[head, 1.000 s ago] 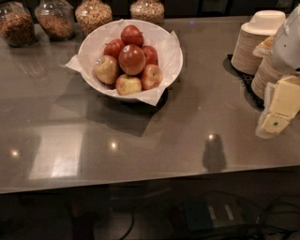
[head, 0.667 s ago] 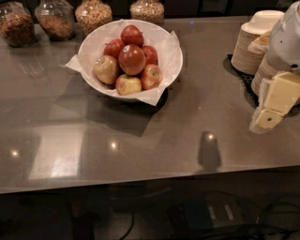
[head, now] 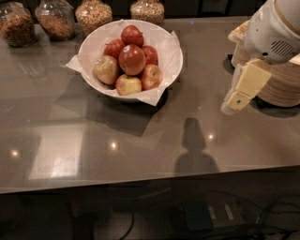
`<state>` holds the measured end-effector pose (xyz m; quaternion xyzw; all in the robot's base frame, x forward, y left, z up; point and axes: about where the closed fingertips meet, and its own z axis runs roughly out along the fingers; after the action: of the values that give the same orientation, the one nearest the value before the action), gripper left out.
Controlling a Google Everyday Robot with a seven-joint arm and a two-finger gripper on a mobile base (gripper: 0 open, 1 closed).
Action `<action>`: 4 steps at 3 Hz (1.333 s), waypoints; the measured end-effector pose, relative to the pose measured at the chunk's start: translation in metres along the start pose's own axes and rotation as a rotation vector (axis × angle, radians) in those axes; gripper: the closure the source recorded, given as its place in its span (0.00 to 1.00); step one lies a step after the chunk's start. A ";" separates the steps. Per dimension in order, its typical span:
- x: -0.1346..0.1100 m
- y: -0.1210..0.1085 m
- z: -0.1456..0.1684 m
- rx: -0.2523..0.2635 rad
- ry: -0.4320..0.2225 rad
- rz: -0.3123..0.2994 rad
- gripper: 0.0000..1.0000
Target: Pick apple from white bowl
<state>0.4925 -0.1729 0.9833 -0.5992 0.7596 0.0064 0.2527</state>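
Observation:
The white bowl point(head: 171, 56), lined with white paper, stands on the grey counter at upper centre. It holds several apples. The large deep red apple point(head: 132, 59) sits on top in the middle, with smaller red apples behind it and yellow-green blushed ones in front. My gripper point(head: 240, 93) hangs at the right, above the counter and well to the right of the bowl, with its cream fingers pointing down-left. It holds nothing that I can see.
Several glass jars of grains and nuts point(head: 93, 14) line the back edge of the counter. A stack of beige paper bowls point(head: 281, 86) stands at the right, partly behind my arm point(head: 272, 33). The counter's front edge point(head: 140, 185) runs below.
My arm and gripper have moved left, closer to the bowl. The bowl and apples have not shifted on the counter.

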 end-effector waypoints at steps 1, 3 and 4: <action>-0.024 -0.024 0.022 0.032 -0.073 0.046 0.00; -0.081 -0.054 0.064 0.046 -0.158 0.081 0.00; -0.108 -0.059 0.083 0.042 -0.173 0.075 0.00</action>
<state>0.5944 -0.0656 0.9710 -0.5622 0.7567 0.0517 0.3295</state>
